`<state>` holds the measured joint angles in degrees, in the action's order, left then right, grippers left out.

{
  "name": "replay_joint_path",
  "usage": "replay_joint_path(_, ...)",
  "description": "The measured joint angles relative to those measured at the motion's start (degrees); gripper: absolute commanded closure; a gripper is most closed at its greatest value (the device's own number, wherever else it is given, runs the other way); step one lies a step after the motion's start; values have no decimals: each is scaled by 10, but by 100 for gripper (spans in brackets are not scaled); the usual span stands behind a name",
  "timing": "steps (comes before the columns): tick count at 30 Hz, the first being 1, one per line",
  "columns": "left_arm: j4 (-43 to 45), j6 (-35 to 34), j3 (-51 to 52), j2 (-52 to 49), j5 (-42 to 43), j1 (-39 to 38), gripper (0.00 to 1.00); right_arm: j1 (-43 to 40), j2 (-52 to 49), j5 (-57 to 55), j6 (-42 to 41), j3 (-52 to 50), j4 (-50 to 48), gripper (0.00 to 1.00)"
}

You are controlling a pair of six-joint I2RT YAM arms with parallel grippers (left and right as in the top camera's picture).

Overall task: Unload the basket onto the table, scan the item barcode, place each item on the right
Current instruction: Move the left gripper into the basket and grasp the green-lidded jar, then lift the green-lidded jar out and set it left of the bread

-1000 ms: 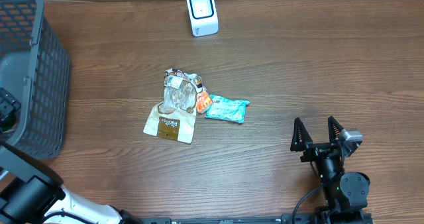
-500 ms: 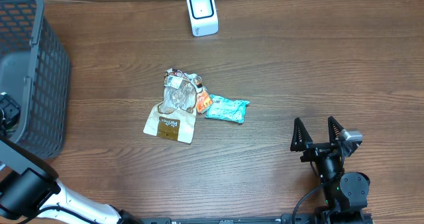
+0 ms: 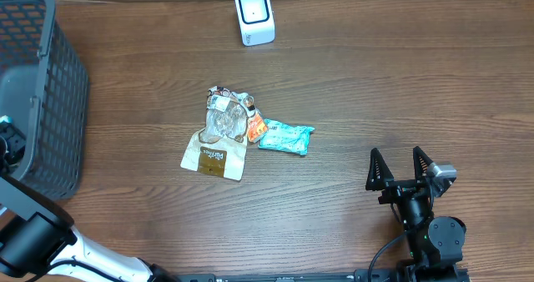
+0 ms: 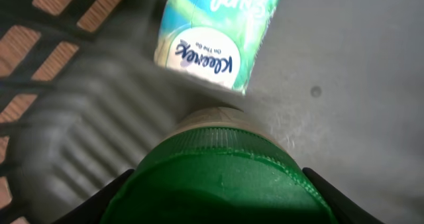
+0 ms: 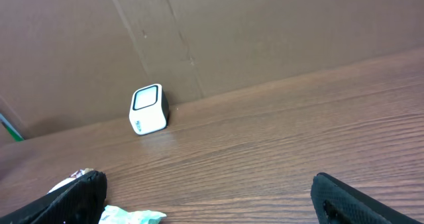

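Note:
Down inside the grey basket, my left gripper has one black finger against each side of a green-lidded container, closing on it. A Kleenex tissue pack lies just beyond the lid. From overhead only a bit of the left gripper shows at the basket. No barcode is visible. The white scanner stands at the table's far edge and also appears in the right wrist view as the scanner. My right gripper hovers open and holds nothing.
Mid-table lie a brown pouch, a clear snack bag and a teal packet. A cardboard wall backs the table behind the scanner. The basket's slatted walls closely surround the left gripper.
The left arm has shifted slightly at the basket. The right arm and the items on the table have not moved.

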<state>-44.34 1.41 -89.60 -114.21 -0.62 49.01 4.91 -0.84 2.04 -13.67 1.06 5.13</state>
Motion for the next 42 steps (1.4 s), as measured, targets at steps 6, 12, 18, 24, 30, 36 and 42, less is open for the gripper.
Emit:
replay_joint_path(6, -7, -1, -3, 48, 0, 0, 55, 0, 0, 0, 0, 0, 0, 0)
replay_joint_path(12, -23, -1, -11, 68, 0, 0, 56, 0, 0, 0, 0, 0, 0, 0)
replay_joint_path(18, -27, -17, -11, 76, 4, 0, 55, 0, 0, 0, 0, 0, 0, 0)
replay_joint_path(24, -29, -47, -34, 118, 37, 0, 53, 0, 0, 0, 0, 0, 0, 0)
replay_joint_path(30, -24, -94, -82, 199, 115, -5, 53, 0, 0, 0, 0, 0, 0, 0)
replay_joint_path(36, -17, -136, -102, 286, 212, -40, 53, 0, 0, 0, 0, 0, 0, 0)
replay_joint_path(42, -42, -150, -103, 327, 276, -118, 53, 0, 0, 0, 0, 0, 0, 0)
